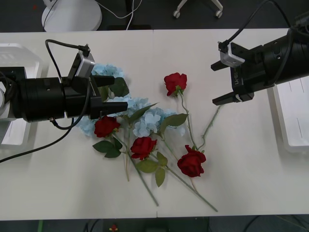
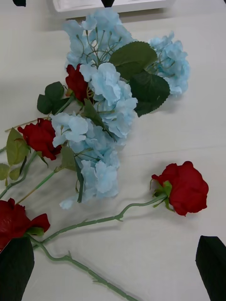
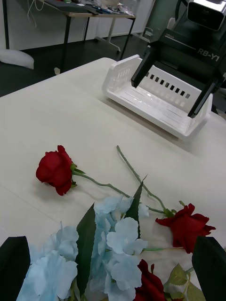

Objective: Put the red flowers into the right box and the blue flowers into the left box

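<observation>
Several red flowers lie mid-table: one rose [image 1: 175, 82] apart at the back, others [image 1: 191, 162] [image 1: 143, 147] in front, stems crossing. The blue flowers [image 1: 145, 118] form a pale cluster beside them. My left gripper [image 1: 118, 93] hovers open over the blue flowers' left end; in its wrist view [image 3: 113, 277] blue blooms [image 3: 117, 244] sit between the fingers. Over bare table to the right of the flowers, my right gripper [image 1: 218, 83] is open, with nothing held. Its wrist view [image 2: 113, 277] shows a rose [image 2: 183, 188] and a stem below. The right box [image 1: 292, 116] and the left box [image 1: 12, 130] sit at the table's ends.
The right box [image 3: 155, 101] shows beyond the roses in the left wrist view, with the right gripper [image 3: 169, 87] in front of it. Bare table surrounds the flower pile. Chair bases and cables stand on the floor beyond the far table edge.
</observation>
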Controlling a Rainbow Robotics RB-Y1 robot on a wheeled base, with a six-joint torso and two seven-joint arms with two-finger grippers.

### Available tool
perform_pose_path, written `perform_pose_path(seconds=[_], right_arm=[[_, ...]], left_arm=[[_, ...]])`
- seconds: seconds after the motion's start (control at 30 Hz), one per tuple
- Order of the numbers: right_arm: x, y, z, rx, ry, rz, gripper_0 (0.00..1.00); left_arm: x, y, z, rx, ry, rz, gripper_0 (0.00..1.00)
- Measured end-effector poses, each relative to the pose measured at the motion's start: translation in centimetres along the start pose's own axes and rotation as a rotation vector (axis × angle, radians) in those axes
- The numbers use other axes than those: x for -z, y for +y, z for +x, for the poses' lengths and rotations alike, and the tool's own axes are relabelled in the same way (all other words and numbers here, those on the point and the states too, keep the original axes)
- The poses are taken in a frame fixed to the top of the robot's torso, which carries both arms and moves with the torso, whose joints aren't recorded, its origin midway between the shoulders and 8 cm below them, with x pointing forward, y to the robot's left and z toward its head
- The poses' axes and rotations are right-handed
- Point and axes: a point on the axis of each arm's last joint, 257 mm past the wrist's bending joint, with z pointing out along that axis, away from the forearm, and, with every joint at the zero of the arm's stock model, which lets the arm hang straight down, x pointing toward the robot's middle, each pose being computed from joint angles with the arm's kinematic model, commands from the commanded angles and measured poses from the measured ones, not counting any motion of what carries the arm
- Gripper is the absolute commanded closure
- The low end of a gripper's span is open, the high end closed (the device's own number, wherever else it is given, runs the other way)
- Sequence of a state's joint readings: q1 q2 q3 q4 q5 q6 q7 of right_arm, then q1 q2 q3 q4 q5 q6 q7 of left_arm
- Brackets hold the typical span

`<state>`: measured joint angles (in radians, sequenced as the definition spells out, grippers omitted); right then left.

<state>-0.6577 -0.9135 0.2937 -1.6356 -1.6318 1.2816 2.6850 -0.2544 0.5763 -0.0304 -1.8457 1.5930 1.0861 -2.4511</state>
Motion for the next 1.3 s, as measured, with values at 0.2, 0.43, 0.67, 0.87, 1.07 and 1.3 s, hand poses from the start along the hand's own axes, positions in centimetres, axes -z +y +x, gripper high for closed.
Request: perform_pose_path(seconds=[0.2,0.43,0.67,0.87,1.07,1.3], right_arm=[[-0.2,-0.2,1.8,-0.028,0.03,0.008,0.0],[0.4,-0.2,2.4,-0.075,0.053,0.005,0.0],[0.7,0.3,2.1,-0.709,0.081,-0.006,0.0],[1.1,-0.5,1.8,-1.254,0.096,0.048,0.0],[1.6,-1.9,3.7,-1.725,0.111,0.209,0.0],[1.8,-2.3,4.4,-2.365,0.034,0.38,0.0]], left_arm=[[0.0,0.0,0.0,0.001,-0.001,0.0,0.0],[1.1,0.8,-0.3,0.009,0.015,-0.013,0.0],[2.0,3.9,-0.3,0.399,0.041,-0.103,0.0],[2.5,9.2,0.7,0.534,0.073,-0.23,0.0],[4.0,16.1,2.1,0.652,0.126,-0.431,0.0],[6.2,21.3,4.5,1.026,0.189,-0.632,0.0]])
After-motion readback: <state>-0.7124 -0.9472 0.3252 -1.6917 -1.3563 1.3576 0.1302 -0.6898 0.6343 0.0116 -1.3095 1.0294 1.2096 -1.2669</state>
